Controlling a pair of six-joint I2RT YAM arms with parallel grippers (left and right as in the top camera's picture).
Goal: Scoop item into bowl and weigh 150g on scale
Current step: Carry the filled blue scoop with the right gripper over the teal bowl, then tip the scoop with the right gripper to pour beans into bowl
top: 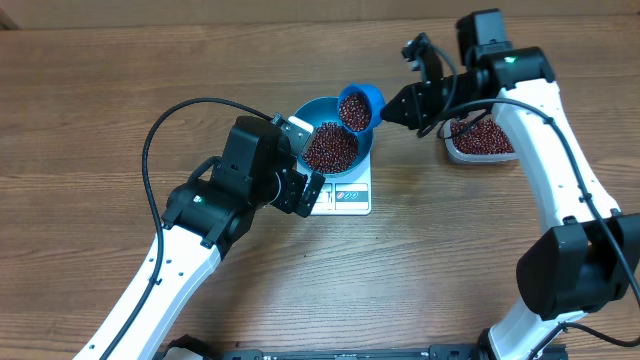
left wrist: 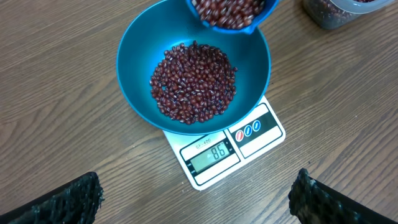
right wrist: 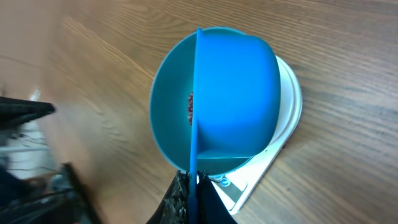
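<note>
A wooden tabletop [top: 100,80] carries everything. The right arm reaches in from the far right side, and its claw [right wrist: 193,193] is pinched fully closed on the thin handle of a small blue scoop [top: 360,105]. The left arm comes in from the near left. Its claw [left wrist: 199,205] is spread as wide as it goes and holds nothing, hovering just left of the scale.

The blue bowl [left wrist: 137,56] sits on the white scale [left wrist: 261,134] in the middle of the tabletop, covering most of the platform. A clear plastic tub [top: 452,148] with more beans stands to the right, partly under the right arm. The scoop hangs loaded over the bowl's far right rim, tipped toward the inside. A heap of red-brown beans [left wrist: 194,81] already covers the bowl's bottom.

The display [left wrist: 211,152] reads 86, so this looks like mid-fill, with a pour about to go in. Next, the scoop probably needs a slow tilt so the beans slide in gradually while the number climbs toward 150, as a full dump might overshoot. Nothing blocks the pour, and the left claw sits close to the scale's left side but clear of it.
</note>
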